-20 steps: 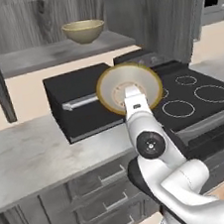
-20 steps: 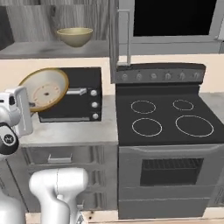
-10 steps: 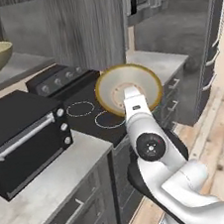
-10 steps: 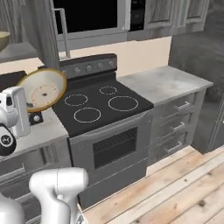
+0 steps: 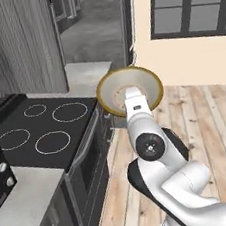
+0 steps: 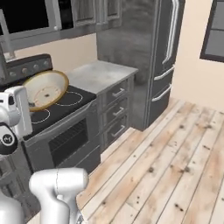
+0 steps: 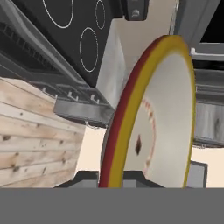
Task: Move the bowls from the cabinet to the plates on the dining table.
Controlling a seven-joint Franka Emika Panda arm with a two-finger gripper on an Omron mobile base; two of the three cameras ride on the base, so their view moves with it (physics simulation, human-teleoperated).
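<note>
While my white arm stands raised in front of the base, my gripper (image 5: 131, 93) is closed narrow on the round tan-beige bowl with the golden-brown rim (image 5: 129, 90). I hold this bowl on its edge, so it stands almost upright and its pale inside faces back toward the base cameras. In the right base view the bowl (image 6: 45, 90) is tilted, with the rim up and to the right of my hand. In the hand view the bowl (image 7: 151, 118) stands directly in front of my fingers; the rim looks yellow with a dark red outer side, and the pale inside has a small dark mark near the middle. My finger tips are hidden under the bowl there, so I cannot see how exactly they touch the rim.

To the left of my gripper and lower is the black glass stove top with white ring burners (image 5: 41, 129). Beyond the stove, farther from me, lies a short grey marble counter on dark grey drawers (image 6: 103, 74), and next to it stands the tall dark grey refrigerator with long handles (image 6: 159, 57). To the right of my gripper and below it is the light wooden plank floor (image 6: 175, 162). Behind the bowl, on the beige wall, there is a dark framed window (image 5: 189, 5).
</note>
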